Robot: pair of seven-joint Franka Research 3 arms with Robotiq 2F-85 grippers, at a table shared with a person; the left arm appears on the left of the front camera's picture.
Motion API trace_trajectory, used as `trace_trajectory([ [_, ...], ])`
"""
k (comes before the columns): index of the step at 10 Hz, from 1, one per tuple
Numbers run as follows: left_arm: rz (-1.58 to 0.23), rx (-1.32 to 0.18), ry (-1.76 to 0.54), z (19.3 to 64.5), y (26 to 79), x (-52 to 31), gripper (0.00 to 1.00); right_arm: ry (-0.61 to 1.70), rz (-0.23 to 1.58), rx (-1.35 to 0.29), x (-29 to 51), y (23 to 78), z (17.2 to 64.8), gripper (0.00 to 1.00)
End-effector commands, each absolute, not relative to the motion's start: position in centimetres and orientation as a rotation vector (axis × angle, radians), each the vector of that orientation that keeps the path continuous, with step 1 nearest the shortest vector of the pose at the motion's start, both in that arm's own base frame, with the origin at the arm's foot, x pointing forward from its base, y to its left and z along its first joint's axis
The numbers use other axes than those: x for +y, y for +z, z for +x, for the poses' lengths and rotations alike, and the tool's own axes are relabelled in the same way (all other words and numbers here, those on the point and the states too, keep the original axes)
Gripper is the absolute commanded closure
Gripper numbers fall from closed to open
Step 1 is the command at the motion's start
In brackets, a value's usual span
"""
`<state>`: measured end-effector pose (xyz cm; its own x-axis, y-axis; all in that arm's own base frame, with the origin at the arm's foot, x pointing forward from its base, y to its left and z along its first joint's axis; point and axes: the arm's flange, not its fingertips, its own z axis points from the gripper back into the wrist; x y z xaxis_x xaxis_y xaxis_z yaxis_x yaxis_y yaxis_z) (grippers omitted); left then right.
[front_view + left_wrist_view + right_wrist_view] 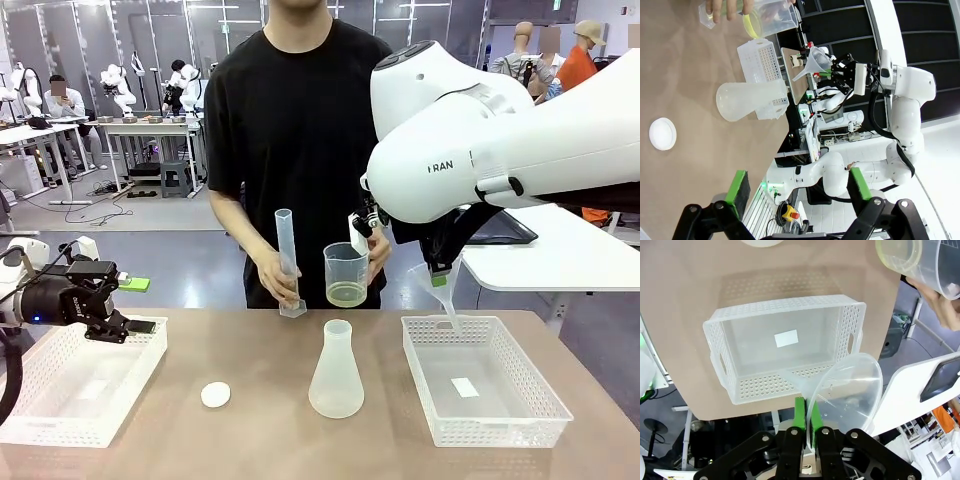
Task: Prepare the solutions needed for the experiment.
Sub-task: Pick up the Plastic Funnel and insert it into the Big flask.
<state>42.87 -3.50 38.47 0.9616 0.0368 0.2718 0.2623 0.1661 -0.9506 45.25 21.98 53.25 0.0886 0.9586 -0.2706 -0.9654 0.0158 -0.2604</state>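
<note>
Front view: left hand (pixel 125 327) well above the left basket (pixel 60 420), fingers spread wide, nothing between them. Right hand (pixel 438 266) pressed together on a clear funnel (pixel 447 290), spout pointing down over the far edge of the right basket (pixel 490 428). White label (pixel 465 387) lies flat in that basket. Conical flask (pixel 336 372) stands upright on the surface (pixel 260 350) between the baskets, with a white cap (pixel 215 394) to its left, apart from it. Person at the far side grips a beaker (pixel 347 262) in one hand (pixel 378 250), raised off the surface behind the flask. Solution (pixel 346 293) is a shallow pale yellow layer in the beaker bottom. Person's other hand (pixel 272 278) holds a tilted graduated cylinder (pixel 288 262), base at the far edge of the surface.

Left wrist view: left hand (pixel 797 187) spread, green pads (pixel 737 187) far apart, empty. Flask (pixel 750 100), cap (pixel 662 133) and basket (pixel 762 62) sit ahead. Funnel (pixel 815 65) is held over the basket by the right hand (pixel 832 75). Beaker (pixel 770 20) at the top edge, solution (pixel 752 25) a yellowish band at its bottom.

Right wrist view: right hand (pixel 807 415) pinches the funnel (pixel 847 390) by its rim, pads closed on it. Basket (pixel 780 305) below, label (pixel 786 338) inside. Beaker (pixel 920 260) top right, solution (pixel 896 255) yellowish at its base.
</note>
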Motion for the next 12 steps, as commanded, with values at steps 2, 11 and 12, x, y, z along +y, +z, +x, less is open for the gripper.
trace_trajectory([
  [2, -1.402, -0.264, -0.173, 42.9, 38.6, -3.5, 0.00, 1.532, -0.426, -0.068, 23.6, 53.6, 44.6, 0.96],
  [11, -1.402, -0.264, -0.173, 42.9, 38.6, -3.5, 0.00, 1.740, -0.300, -0.481, 30.2, 58.4, 39.2, 0.96],
  [12, -1.402, -0.264, -0.173, 42.9, 38.6, -3.5, 0.00, 1.742, -0.289, -0.489, 30.3, 58.4, 38.9, 0.96],
])
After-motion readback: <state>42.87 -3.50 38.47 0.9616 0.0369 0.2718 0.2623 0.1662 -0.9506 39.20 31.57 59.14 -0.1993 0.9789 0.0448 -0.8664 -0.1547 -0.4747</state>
